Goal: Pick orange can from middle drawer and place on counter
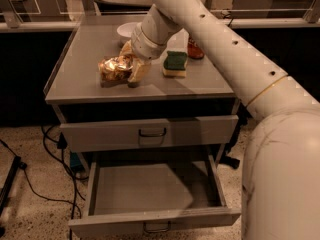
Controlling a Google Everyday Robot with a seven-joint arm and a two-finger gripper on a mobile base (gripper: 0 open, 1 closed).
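Observation:
The orange can [113, 70], shiny and crinkled, lies on its side low over the left part of the counter [75, 86]. My gripper [132, 64] is at the can's right end, with cream fingers [138, 72] closed around it. I cannot tell whether the can touches the counter top. The middle drawer [150, 190] is pulled out below, and its floor is bare. The arm reaches in from the upper right across the counter.
A green and yellow sponge [175, 64] lies right of the gripper. A white bowl [126, 30] sits at the counter's back. A red can [194, 49] stands behind the arm, partly hidden. The upper handled drawer [150, 132] is shut. Cables lie on the floor at left [40, 184].

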